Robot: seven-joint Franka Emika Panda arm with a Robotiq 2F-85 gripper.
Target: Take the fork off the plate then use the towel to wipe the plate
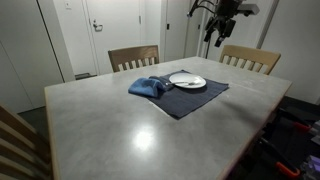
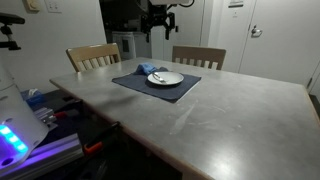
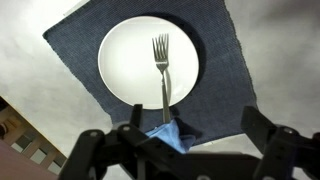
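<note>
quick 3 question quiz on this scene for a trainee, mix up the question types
1. True or false: the fork lies on the plate.
2. Where is the towel? A) on the plate B) beside the plate C) on a chair
3. Fill in: the end effector hovers above the table, jaws ____.
Key: 1 true; 2 B; 3 open.

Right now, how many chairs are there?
3. One chair and a second stand at the table's far side; a third at its near corner. Others may be hidden.
</note>
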